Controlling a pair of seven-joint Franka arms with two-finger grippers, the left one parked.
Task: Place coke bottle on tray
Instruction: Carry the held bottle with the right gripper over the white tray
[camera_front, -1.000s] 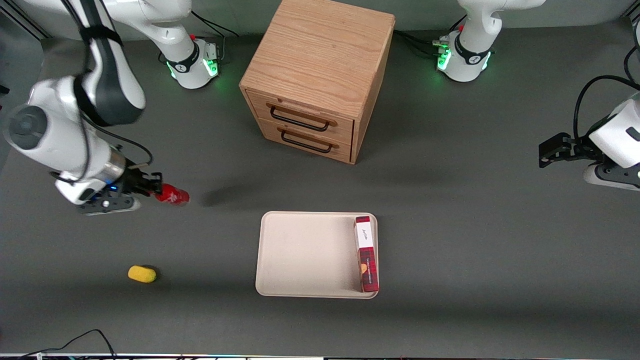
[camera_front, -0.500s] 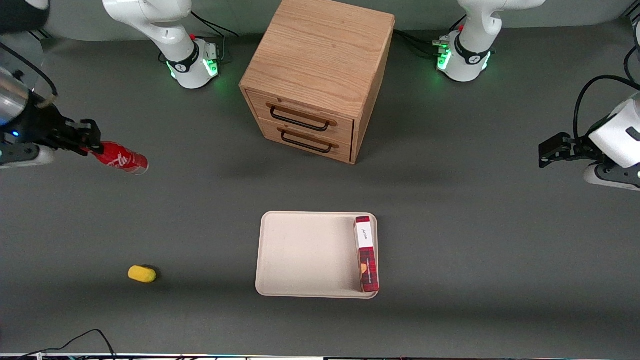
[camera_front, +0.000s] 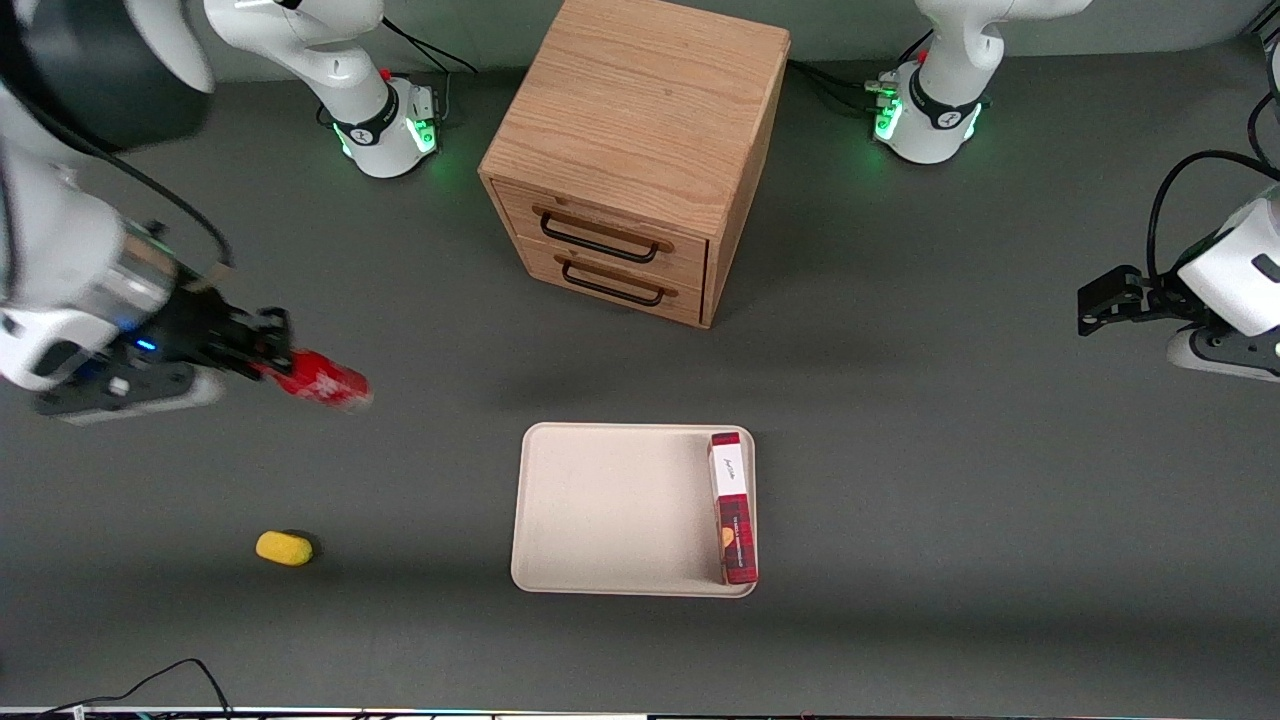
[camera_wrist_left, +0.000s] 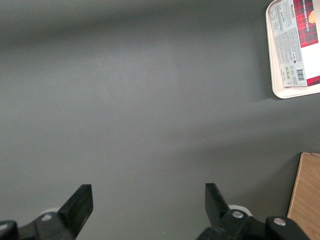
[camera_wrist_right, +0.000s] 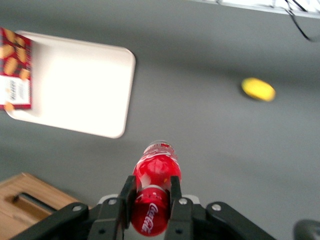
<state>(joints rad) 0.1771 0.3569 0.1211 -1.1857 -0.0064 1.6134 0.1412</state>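
While the gripper (camera_front: 268, 360) hangs up in the air toward the working arm's end of the table, its two fingers (camera_wrist_right: 126, 192) squeeze the coke bottle (camera_front: 322, 381) between them. One finger presses on each side of the red bottle, and part of it sticks out past the fingertips. It is well apart from the tray (camera_front: 610, 510), where a red plaid box (camera_front: 732, 506) lies.

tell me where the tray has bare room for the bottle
The tray is bare everywhere from its rim toward the working arm's end up to the box, which crowds the rim toward the parked arm's end. The gripper holds the bottle above the table, short of the tray.
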